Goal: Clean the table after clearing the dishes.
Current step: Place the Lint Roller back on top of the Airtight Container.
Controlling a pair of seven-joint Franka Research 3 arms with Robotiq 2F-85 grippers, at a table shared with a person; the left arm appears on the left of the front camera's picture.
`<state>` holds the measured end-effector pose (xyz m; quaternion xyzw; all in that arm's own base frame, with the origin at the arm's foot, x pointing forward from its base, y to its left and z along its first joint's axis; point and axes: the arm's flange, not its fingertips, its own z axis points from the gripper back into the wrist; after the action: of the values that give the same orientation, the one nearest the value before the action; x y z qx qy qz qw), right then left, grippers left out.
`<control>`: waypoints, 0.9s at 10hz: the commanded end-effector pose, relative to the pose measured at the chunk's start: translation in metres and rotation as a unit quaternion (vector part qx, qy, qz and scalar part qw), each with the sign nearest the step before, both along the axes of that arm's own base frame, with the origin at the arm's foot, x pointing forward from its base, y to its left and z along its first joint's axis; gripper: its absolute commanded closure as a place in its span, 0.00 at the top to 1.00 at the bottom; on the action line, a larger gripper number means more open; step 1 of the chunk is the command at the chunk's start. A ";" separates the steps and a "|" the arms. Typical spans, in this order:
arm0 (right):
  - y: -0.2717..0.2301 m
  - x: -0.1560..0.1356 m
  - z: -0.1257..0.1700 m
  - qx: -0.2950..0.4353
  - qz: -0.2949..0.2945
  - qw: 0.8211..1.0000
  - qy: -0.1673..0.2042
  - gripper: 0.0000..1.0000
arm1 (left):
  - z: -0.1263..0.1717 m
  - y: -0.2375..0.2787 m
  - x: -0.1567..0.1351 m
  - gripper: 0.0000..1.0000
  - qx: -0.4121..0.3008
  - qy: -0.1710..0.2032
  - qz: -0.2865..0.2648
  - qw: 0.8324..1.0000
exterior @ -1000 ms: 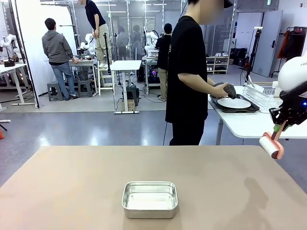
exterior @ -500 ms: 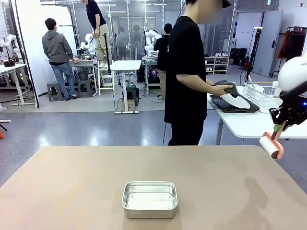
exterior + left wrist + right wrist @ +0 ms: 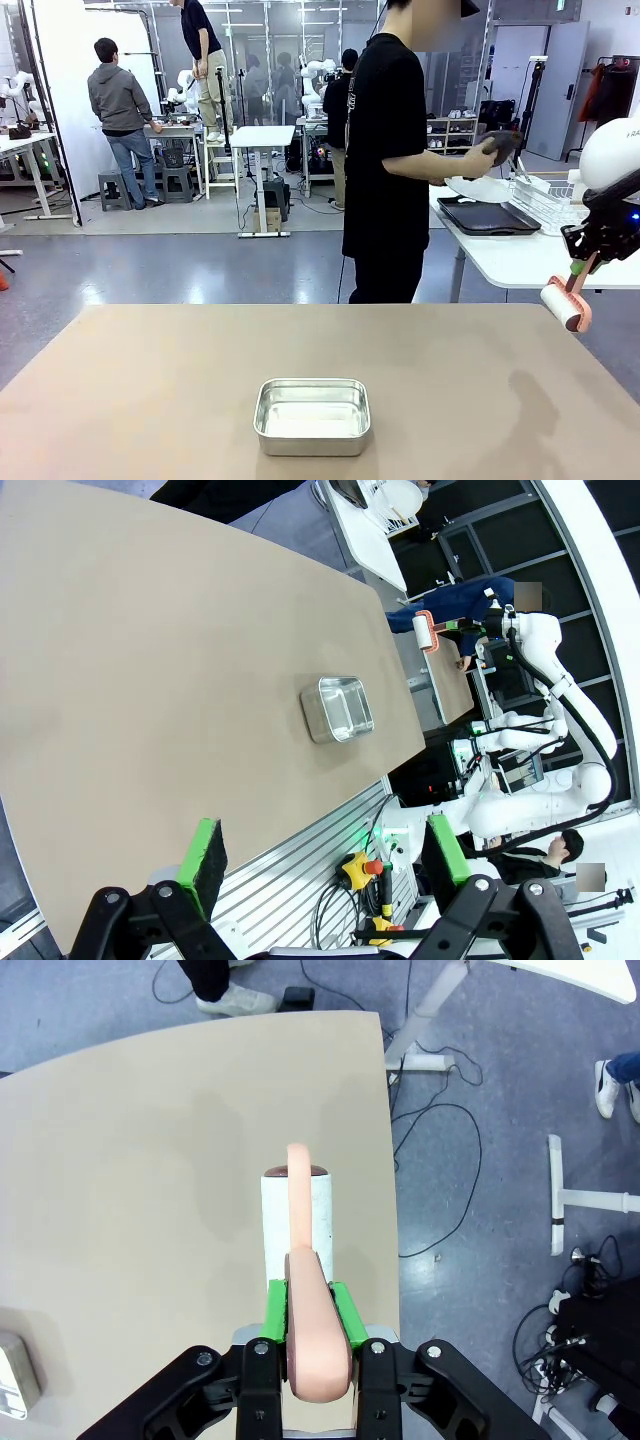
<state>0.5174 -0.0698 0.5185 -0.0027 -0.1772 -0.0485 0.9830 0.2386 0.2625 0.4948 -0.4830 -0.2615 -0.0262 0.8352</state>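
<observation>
The right gripper (image 3: 308,1310) has its 2 green pads (image 3: 272,1312) clamped on the pink handle of a lint roller (image 3: 296,1228) — the white roll hangs above the beige table (image 3: 150,390) near its right edge, not touching it. The left gripper (image 3: 322,855) holds nothing, its fingers spread wide. A small steel pan (image 3: 313,415) sits on the table near the front. Beyond the far side, a person (image 3: 390,160) lifts 1 white plate (image 3: 478,188) off a dark tray (image 3: 488,218) on the white side table (image 3: 520,262).
</observation>
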 end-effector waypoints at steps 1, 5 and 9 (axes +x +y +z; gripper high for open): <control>0.000 -0.002 0.004 -0.006 0.005 1.000 -0.004 0.22 | 0.002 0.001 -0.002 1.00 -0.007 -0.010 0.000 1.000; 0.000 -0.002 0.004 -0.006 0.005 1.000 -0.004 0.22 | 0.002 0.001 -0.002 1.00 -0.007 -0.010 0.000 1.000; 0.017 -0.002 0.023 0.017 0.058 0.997 -0.040 0.22 | 0.002 0.001 -0.002 1.00 -0.007 -0.010 0.000 1.000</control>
<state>0.5184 -0.0637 0.5239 0.0023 -0.1870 -0.0334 0.9818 0.2386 0.2624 0.4947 -0.4830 -0.2615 -0.0262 0.8352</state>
